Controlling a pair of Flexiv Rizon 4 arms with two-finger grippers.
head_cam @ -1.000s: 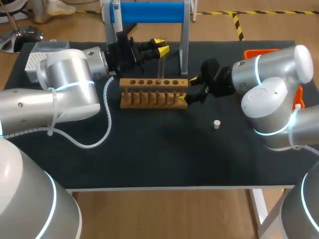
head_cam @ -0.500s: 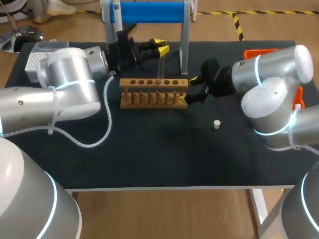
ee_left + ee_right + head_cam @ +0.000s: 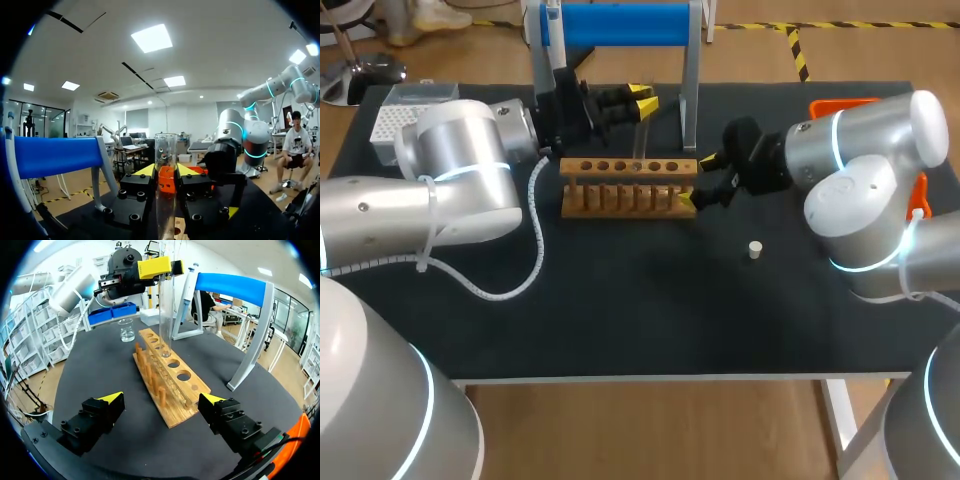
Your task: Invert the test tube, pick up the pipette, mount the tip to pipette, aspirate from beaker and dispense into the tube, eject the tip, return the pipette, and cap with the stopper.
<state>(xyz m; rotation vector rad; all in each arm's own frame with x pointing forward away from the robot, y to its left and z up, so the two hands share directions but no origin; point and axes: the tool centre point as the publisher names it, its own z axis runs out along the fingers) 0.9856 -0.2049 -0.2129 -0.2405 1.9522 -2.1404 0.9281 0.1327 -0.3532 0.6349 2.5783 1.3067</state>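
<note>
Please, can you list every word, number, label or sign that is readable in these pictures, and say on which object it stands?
No text can be read here.
The clear glass test tube, the brown wooden tube rack and the small white stopper show no letters or numbers.
Any marks on the small glass beaker are too small to read.

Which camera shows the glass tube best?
The right wrist view: the tube shows almost whole, from the left tool holding it down to the rack. The left wrist view shows it close between the fingers, its lower end cut off. The head view shows only a faint sliver.
</note>
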